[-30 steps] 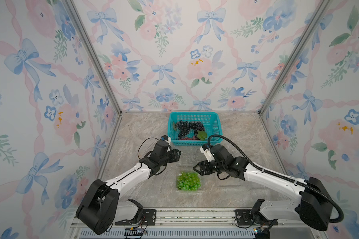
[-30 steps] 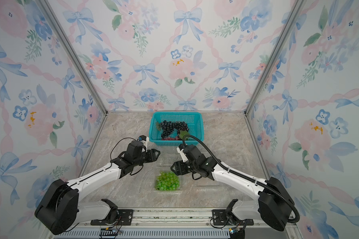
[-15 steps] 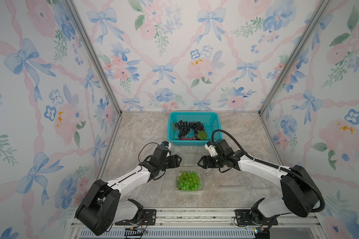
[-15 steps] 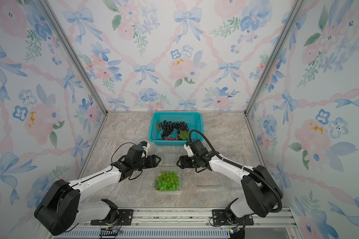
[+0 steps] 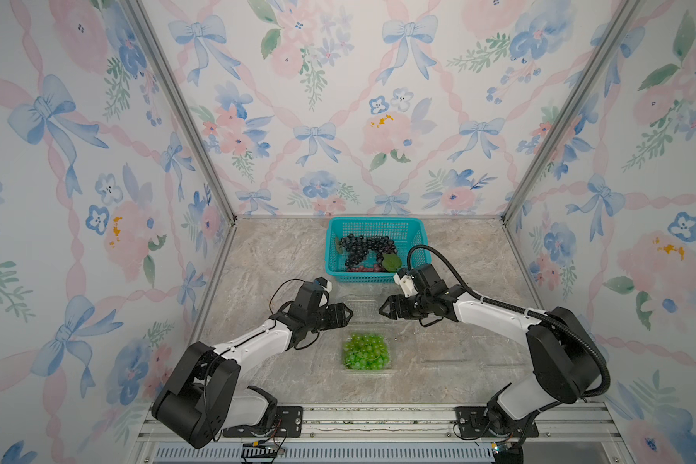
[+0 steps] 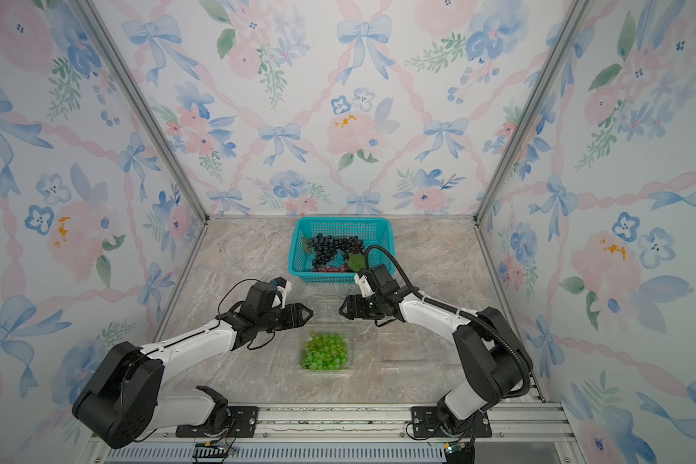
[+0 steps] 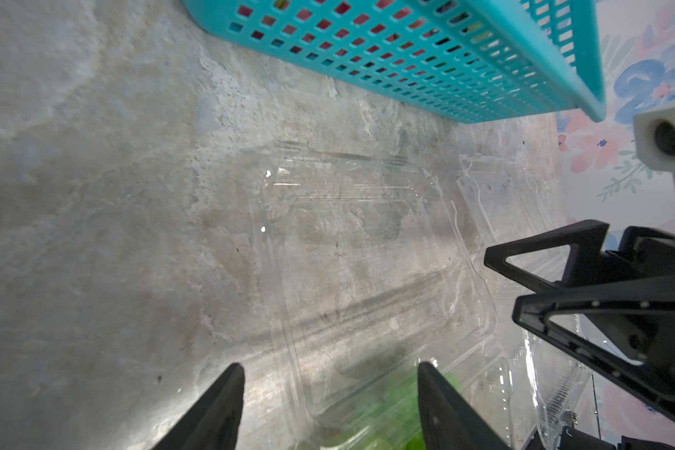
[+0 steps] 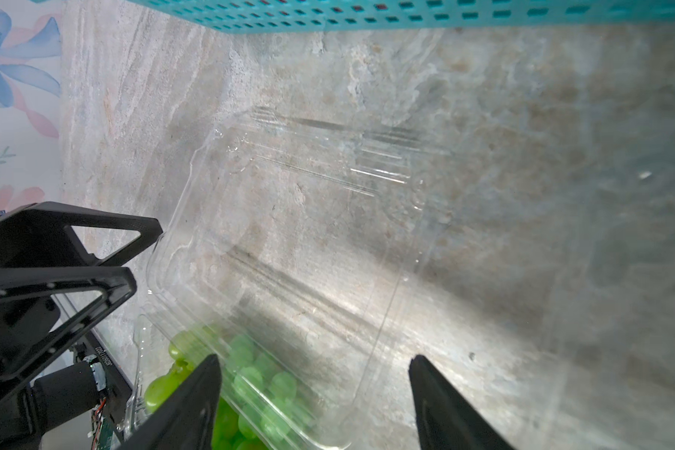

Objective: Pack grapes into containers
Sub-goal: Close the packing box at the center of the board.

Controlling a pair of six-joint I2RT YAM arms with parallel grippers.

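Hanging over the desk (image 5: 266, 257) in both top views, the left pincer (image 5: 347, 313) and right pincer (image 5: 383, 308) gape wide, empty. Green grapes (image 5: 365, 356) fill a clear container (image 5: 367, 370) near the front edge. Left wrist view: its lid (image 7: 367, 241) lies open by the basket (image 7: 425, 58). Right wrist view: those grapes show through it.

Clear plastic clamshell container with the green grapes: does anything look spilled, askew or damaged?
Nothing stands out. The green grapes sit inside the clear plastic clamshell container; its hinged lid lies open and flat.
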